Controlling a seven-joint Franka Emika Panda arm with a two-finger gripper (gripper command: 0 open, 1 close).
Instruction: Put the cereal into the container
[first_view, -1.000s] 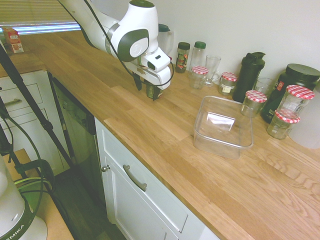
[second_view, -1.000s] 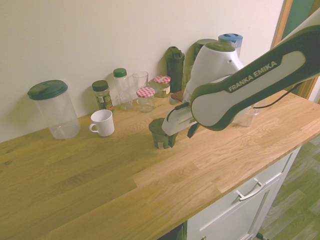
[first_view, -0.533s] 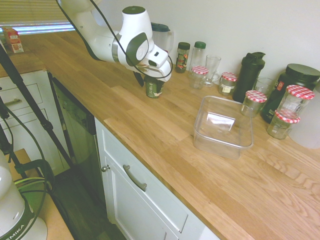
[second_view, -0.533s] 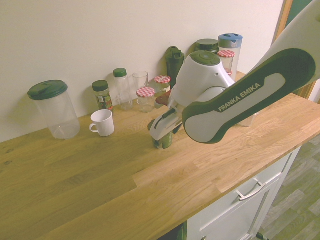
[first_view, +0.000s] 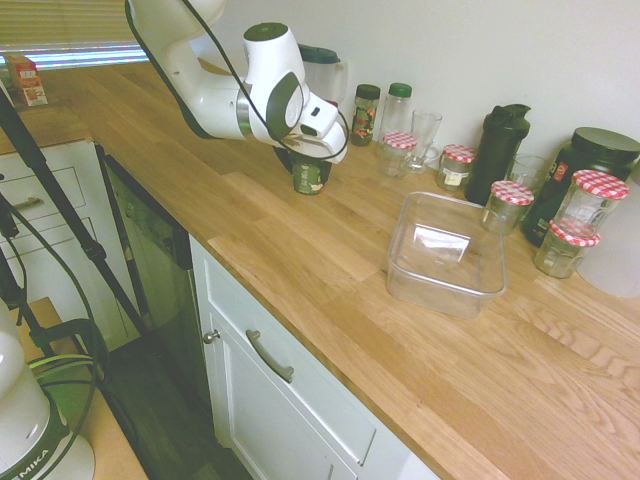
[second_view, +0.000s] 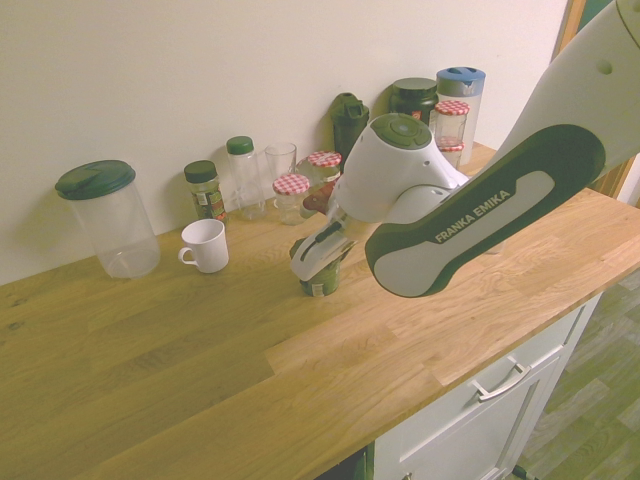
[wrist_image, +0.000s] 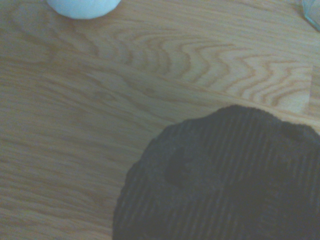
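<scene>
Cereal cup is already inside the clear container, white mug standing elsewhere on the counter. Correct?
No, the cereal cup is outside the clear container, at the gripper, as the first exterior view shows. The white mug does stand elsewhere on the counter.

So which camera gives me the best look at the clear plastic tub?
The first exterior view: it shows the tub whole, from above, with its rim and white label in sight. The second exterior view has it mostly hidden behind the arm. In the wrist view I can't make it out.
</scene>
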